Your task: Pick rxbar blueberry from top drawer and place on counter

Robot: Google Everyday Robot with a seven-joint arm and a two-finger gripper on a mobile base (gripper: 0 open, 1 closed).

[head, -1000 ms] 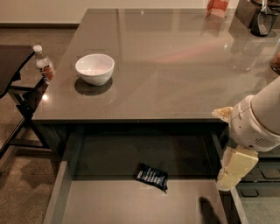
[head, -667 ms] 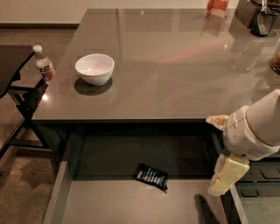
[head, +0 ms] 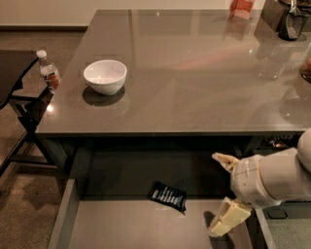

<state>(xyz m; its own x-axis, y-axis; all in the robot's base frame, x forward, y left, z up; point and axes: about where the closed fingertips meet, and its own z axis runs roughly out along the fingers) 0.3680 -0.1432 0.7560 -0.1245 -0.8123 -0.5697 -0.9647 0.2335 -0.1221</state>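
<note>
The rxbar blueberry (head: 167, 196), a small dark navy bar with white lettering, lies flat on the bottom of the open grey top drawer (head: 121, 228), near its middle. My gripper (head: 221, 194) hangs over the drawer's right part, right of the bar and apart from it. Its two cream fingers stand spread, one (head: 222, 160) up near the counter's edge and one (head: 226, 218) lower down, with nothing between them. The glossy grey-brown counter (head: 194, 73) stretches above the drawer.
A white bowl (head: 105, 76) stands on the counter's left part. A water bottle (head: 49, 72) stands on a dark side table at the left. An orange packet (head: 240, 8) and dark containers (head: 291, 19) sit at the counter's far right. The drawer's left wall (head: 63, 214) rises low.
My arm and gripper have moved left and down into the drawer space, closer to the bar. The bar, the bowl and the bottle have not moved.
</note>
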